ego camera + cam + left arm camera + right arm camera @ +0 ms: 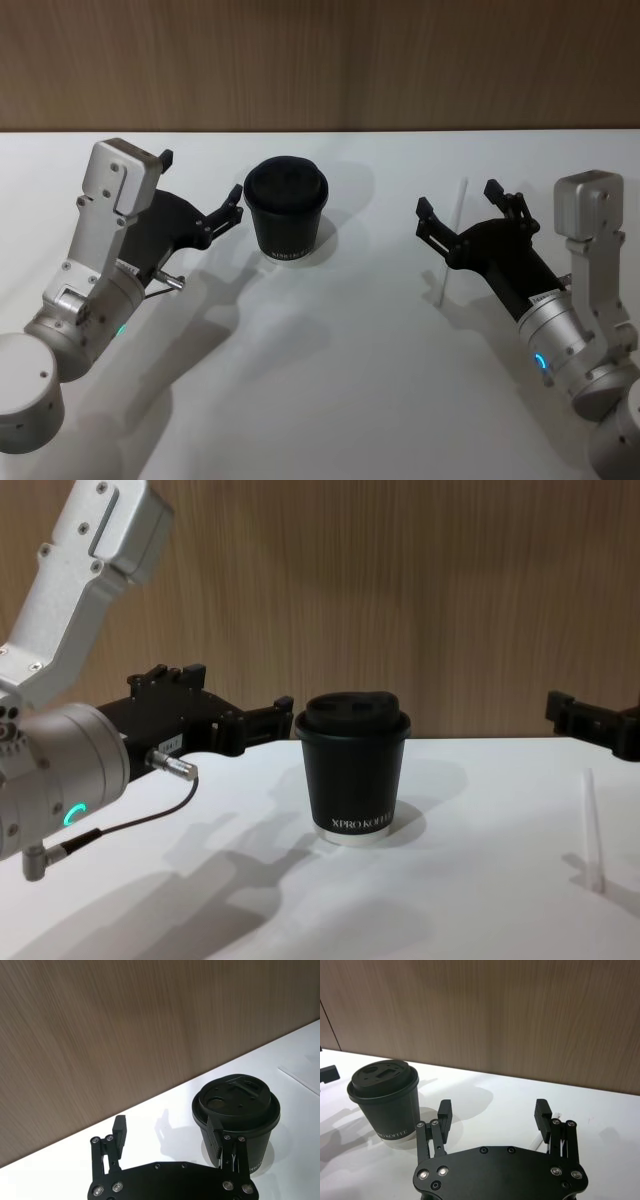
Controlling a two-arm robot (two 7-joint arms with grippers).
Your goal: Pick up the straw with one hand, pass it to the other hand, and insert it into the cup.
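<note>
1. Left of the cup [287,222], the left gripper [200,182] hovers above the white worktop [330,390]. Its jaws are spread open and empty, and one jaw tip is just beside the cup's wall without touching it.
2. The cup stands upright on the worktop with its black domed lid on and its white "XPRO KOFFEE" lettering facing the robot.
3. Right of the cup and well apart from it, the thin white straw [592,825] lies flat on the worktop.
4. Over the straw, on the same side of the cup, the right gripper [460,208] hangs with its jaws wide open, gripping nothing and raised clear of the straw.
</note>
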